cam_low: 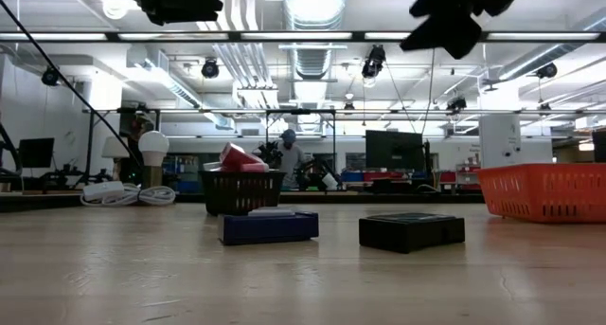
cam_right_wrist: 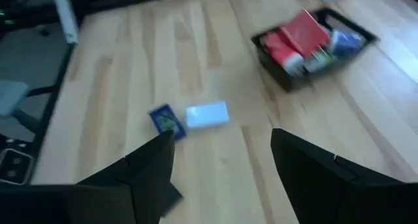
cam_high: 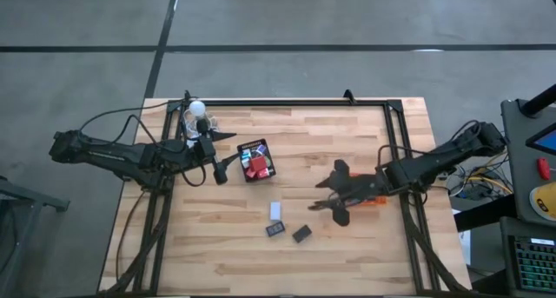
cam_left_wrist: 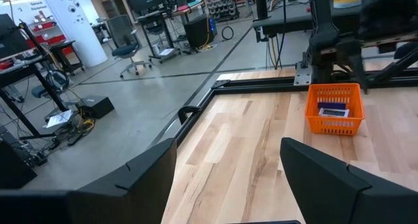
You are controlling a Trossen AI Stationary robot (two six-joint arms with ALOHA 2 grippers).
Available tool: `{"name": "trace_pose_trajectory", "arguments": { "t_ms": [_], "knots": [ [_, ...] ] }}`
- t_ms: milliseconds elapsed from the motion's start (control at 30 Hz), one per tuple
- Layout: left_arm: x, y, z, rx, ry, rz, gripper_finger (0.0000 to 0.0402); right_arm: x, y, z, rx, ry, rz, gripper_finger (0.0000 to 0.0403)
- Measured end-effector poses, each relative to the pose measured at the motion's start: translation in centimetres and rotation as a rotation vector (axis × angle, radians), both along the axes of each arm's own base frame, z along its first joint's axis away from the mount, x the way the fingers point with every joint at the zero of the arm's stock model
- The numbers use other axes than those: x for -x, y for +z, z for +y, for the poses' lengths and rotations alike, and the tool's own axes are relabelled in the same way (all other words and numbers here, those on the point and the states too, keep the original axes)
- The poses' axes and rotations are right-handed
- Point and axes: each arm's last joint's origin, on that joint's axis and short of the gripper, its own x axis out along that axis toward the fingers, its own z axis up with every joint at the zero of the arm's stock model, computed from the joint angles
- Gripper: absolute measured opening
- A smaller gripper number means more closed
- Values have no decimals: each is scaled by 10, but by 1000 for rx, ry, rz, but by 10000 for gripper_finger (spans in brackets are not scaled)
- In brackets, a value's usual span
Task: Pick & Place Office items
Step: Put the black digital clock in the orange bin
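White block lies long axis up-table (blue one just beside). Right gripper hovers, spread wide, empty; left gripper likewise.

Black mesh tray holds red items; orange tray; blue piece at 6 o'clock of white piece.

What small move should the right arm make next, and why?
Probably lower the right tool toward the black block nearest it. Its fingers are open and empty, and three loose pieces lie on the table outside the black mesh tray.
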Motion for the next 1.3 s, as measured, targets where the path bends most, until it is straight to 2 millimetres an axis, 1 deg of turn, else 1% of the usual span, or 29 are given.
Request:
{"name": "trace_pose_trajectory", "arguments": {
  "t_ms": [100,200,300,467,567,700,967,1033,1300],
  "knots": [
    [0,0,0,0,0,-1,275,-1,1,6,22,45,-42,249],
    [0,0,0,0,0,0,275,-3,-4,13,35,72,-35,249],
    [0,0,0,0,0,0,275,-9,-15,19,53,86,5,249],
    [0,0,0,0,0,0,275,-21,-42,25,90,90,101,249],
    [0,0,0,0,0,0,275,-27,-57,29,72,116,146,246],
    [0,0,0,0,0,0,275,-35,-70,36,27,194,191,244],
    [0,0,0,0,0,0,275,-54,-87,47,34,229,253,253],
    [0,0,0,0,0,0,275,-60,-89,51,41,265,258,254],
    [0,0,0,0,0,1,275,-82,-101,64,38,359,298,244]
  ]
}}
